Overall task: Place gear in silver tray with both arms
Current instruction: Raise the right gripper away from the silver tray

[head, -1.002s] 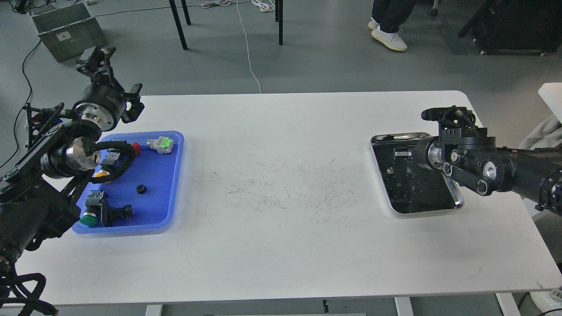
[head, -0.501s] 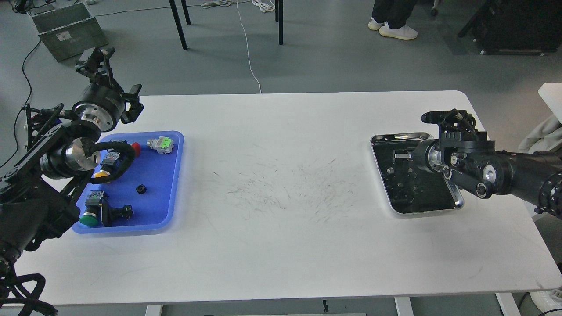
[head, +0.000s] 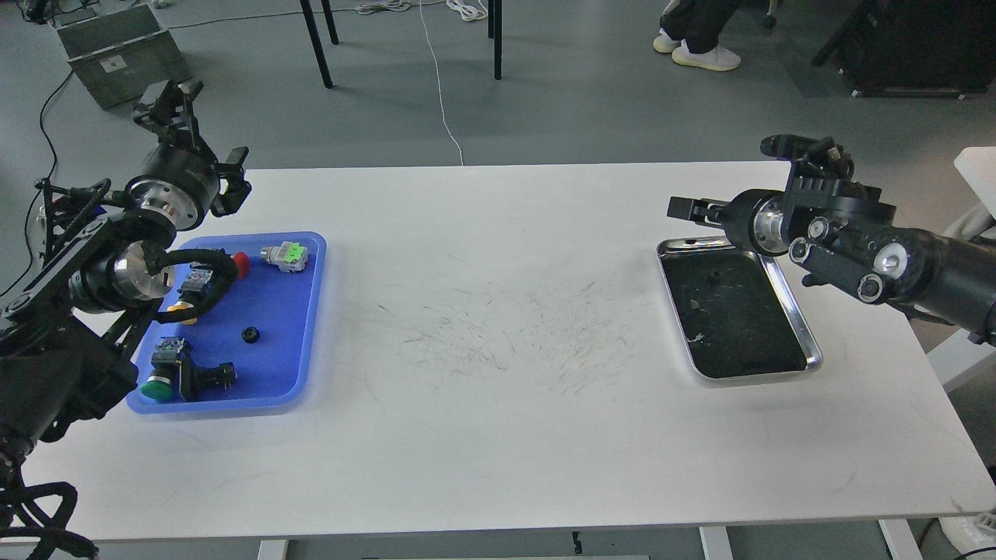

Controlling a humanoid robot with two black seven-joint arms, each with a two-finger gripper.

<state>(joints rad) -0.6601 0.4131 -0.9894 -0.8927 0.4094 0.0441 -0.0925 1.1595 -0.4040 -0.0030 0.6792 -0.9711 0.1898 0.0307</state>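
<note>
The gear [head: 250, 335] is a small black ring lying in the blue plastic tray [head: 292, 311] at the table's left. The silver tray [head: 692, 244] sits at the right, its dark scratched bottom empty. My left gripper [head: 170, 95] is raised beyond the table's far left edge, well behind the blue tray; its claws stand apart and hold nothing. My right gripper [head: 683, 208] points left just above the silver tray's far left corner. It is dark and seen side-on, so its fingers cannot be told apart.
The blue tray also holds a green-capped button [head: 158, 386], a black part [head: 212, 376], a grey and green connector [head: 284, 255] and a red-capped switch [head: 240, 263]. A grey crate [head: 117, 50], chair legs and a person's feet [head: 694, 53] are on the floor beyond the table.
My right arm has lifted and drawn back from over the silver tray, uncovering its bottom; its gripper now shows past the tray's far left corner. The left arm has hardly moved.
</note>
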